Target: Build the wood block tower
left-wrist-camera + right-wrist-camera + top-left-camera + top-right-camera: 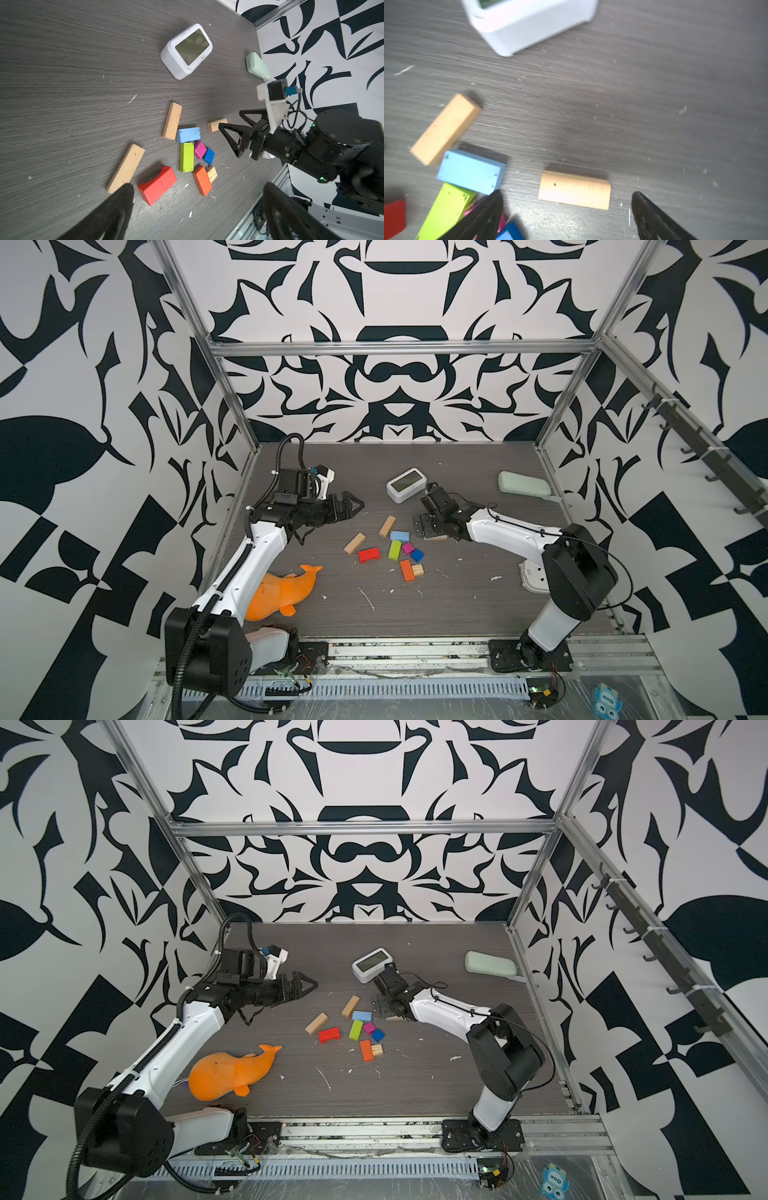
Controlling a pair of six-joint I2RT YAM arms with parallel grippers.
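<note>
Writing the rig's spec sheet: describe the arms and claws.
The left arm and right arm have white shells and black joints. The left claw and right claw have black open-triangle fingers. A ribbed black hose runs along the left arm; a thin black cable loops over the right.

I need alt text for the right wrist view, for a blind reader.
A short tan block lies flat on the table within the open right gripper, untouched. Near it lie a light blue block, a lime block and a tan bar; a clock sits beyond.
</note>
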